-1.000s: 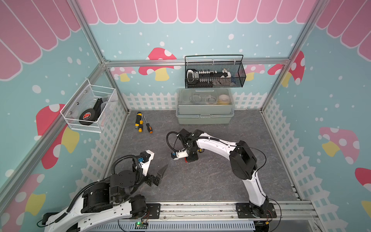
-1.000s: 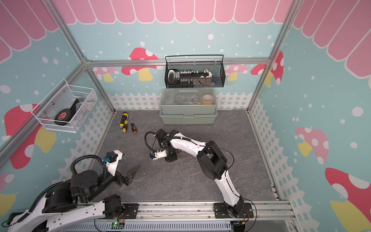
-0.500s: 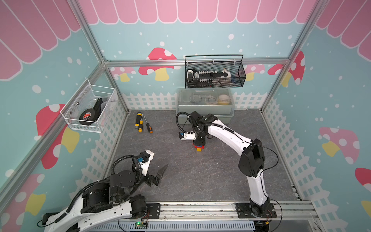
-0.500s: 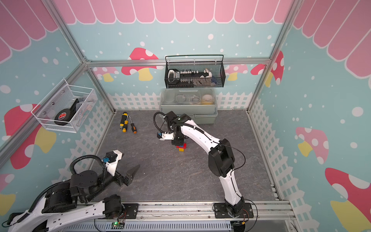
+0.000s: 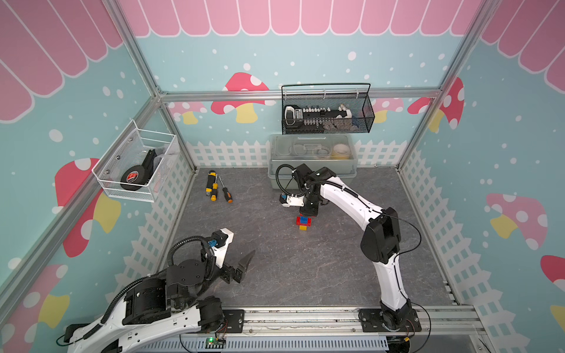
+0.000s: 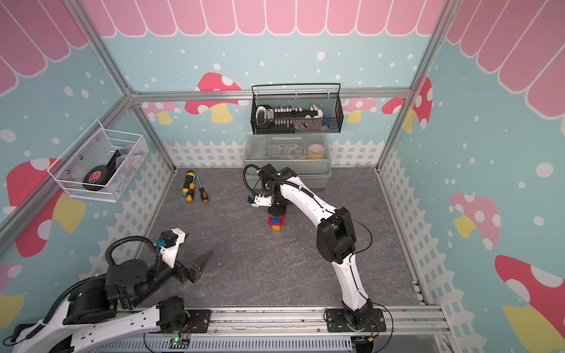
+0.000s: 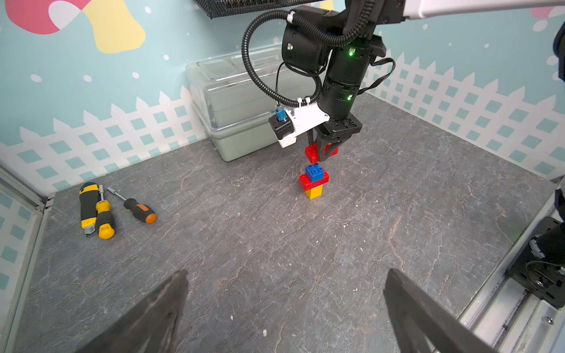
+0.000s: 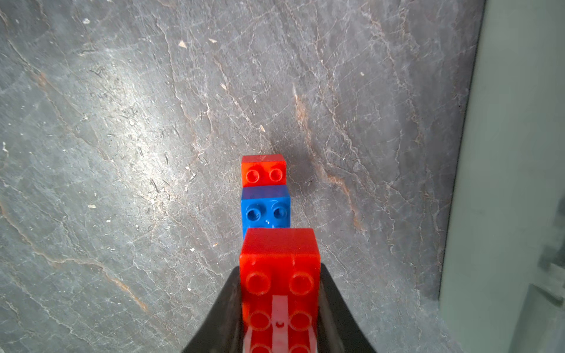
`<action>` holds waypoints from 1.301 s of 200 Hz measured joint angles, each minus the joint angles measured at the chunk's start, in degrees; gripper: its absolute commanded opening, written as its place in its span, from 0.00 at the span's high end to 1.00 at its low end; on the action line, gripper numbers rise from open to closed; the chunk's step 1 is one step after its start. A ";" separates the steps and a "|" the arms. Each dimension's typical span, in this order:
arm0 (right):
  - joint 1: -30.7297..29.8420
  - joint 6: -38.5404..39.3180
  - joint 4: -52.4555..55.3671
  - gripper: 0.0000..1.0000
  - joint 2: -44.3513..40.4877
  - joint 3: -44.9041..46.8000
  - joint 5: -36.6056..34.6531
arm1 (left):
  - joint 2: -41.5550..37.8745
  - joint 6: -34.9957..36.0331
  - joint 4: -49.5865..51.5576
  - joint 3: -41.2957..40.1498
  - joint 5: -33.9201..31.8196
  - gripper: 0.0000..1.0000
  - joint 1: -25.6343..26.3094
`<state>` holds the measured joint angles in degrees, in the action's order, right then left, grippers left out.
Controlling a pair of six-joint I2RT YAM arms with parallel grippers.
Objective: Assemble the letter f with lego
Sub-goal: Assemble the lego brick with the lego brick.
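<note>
A grey bench (image 5: pixel 305 275) carries a lidded grey box (image 7: pixel 232 122) against the back wall; the right arm (image 5: pixel 345 195) reaches down in front of it, jaws clenched on a red brick (image 7: pixel 311 153); the left arm (image 5: pixel 183 275) sits near the front edge, jaws spread wide, grasping nothing; screwdrivers (image 7: pixel 104 211) lie at back left; mid-bench, just below the held brick and not touching it, stands a stack: blue brick (image 7: pixel 315 172) on second red brick (image 7: pixel 305 181) on yellow brick (image 7: pixel 314 192).

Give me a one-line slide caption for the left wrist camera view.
Right gripper holds a red brick above the blue brick topping a red-and-yellow stack, screwdrivers lying aside.
</note>
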<state>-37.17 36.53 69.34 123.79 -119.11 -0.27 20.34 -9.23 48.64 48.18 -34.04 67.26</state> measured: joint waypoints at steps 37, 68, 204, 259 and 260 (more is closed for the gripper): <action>0.00 -0.50 0.35 0.70 0.55 0.00 0.83 | -0.07 0.00 0.00 0.00 0.00 0.01 0.00; 0.00 -0.85 0.31 0.70 0.55 0.07 1.53 | -0.07 0.00 0.00 0.00 0.00 0.01 0.00; 0.20 -1.11 -0.85 0.71 0.55 3.50 2.89 | -0.07 0.00 0.00 0.00 -0.02 0.01 0.00; 0.76 -1.22 -2.56 0.71 0.55 4.35 3.10 | -0.07 0.00 0.02 0.00 -0.02 0.01 0.00; 0.76 -1.25 -2.60 0.70 0.55 4.35 3.13 | -0.07 0.00 0.00 0.00 -0.02 0.01 0.00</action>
<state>-36.40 35.29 66.74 124.33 -114.76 2.85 20.27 -9.23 48.64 48.18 -34.06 67.26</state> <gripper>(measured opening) 0.328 0.992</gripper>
